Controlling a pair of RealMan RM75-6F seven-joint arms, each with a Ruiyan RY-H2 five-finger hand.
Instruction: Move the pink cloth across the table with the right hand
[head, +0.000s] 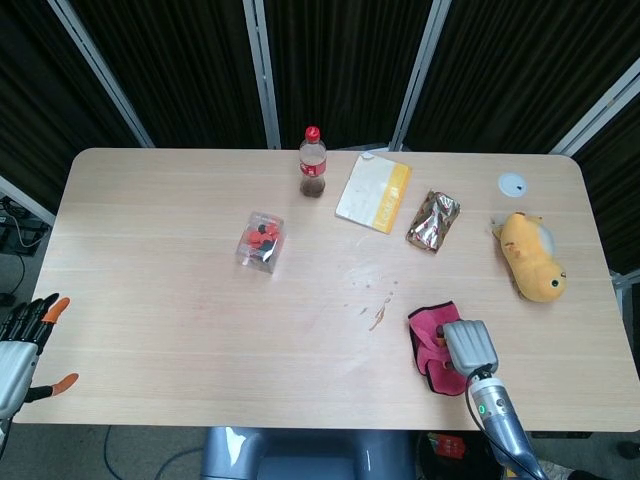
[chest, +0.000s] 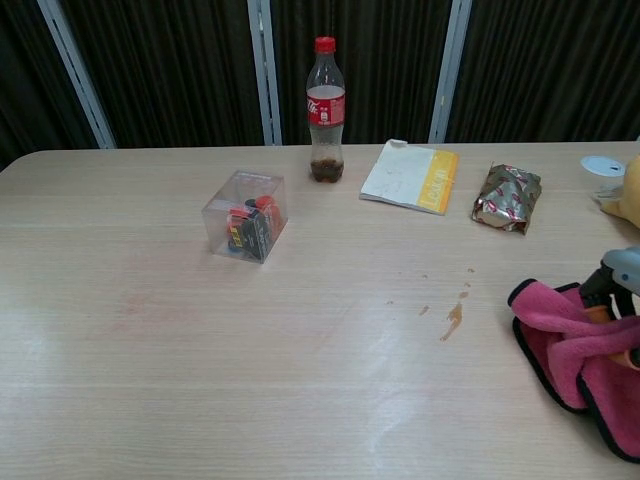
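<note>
**A:** Dragging step, by the look of it. The right hand (head: 468, 346) lay on top of the pink cloth (head: 432, 342) near the front edge of the table (head: 160, 250), right-of-centre, with the cloth bunched under it. From the head view, fingers were hidden under the back of the hand, so whether it clamped the fabric or just pressed down on it couldn't be told from there.

**B:** Yeah, but from the chest view black, orange-tipped fingers showed at the frame edge, gripping the crumpled cloth (chest: 570, 345). The brown stain (head: 377, 318) sat just beside the cloth's left edge. Left hand (head: 22, 345) hung off the table's left corner, fingers spread, holding nothing.

**A:** Next move probably called for sliding leftward with steady downward pressure, so the cloth wouldn't slip out. Plenty of bare wood ahead; the clear box (head: 260, 241) stood well apart, further back.
</note>
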